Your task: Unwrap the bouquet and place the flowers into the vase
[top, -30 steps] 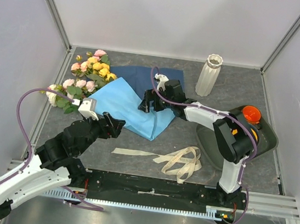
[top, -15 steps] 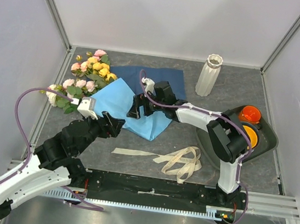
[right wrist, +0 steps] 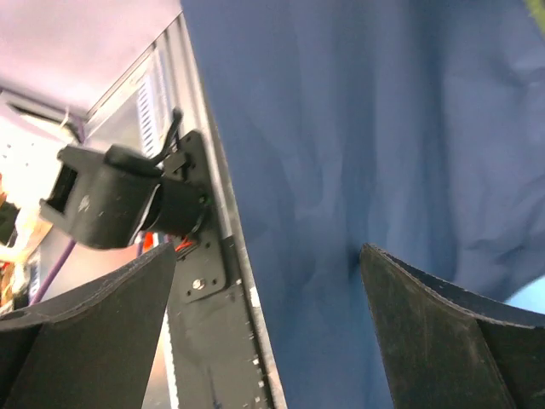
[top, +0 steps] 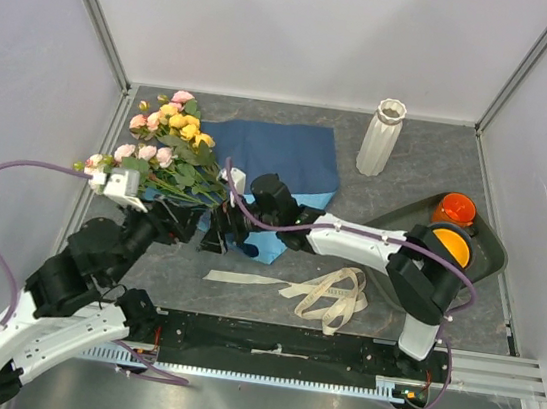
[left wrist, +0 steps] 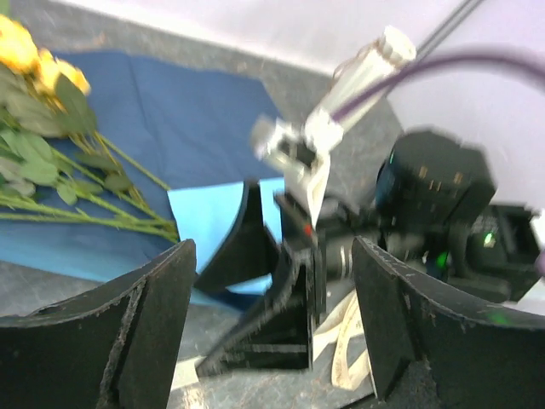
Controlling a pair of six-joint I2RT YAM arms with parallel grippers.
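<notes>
Upper left, the flowers (top: 167,130) lie on the opened blue paper (top: 281,150), ribbon (top: 327,292) off. The left end effector (top: 186,221) and right end effector (top: 217,237) — jaws apart, empty — hover by the stems. Likely next: spread the blue paper out flat.

The flowers (top: 167,130) have pink, yellow and cream heads on green stems with green leaves. The paper sheet (top: 276,149) is dark blue on one face and light blue on the other. The vase (top: 382,138), at the back, right of centre, is white with vertical ribs. The ribbon (top: 327,294) is cream. The tray (top: 492,255) is dark grey, the cup (top: 456,207) orange. The surface (top: 429,175) is mottled grey.
</notes>
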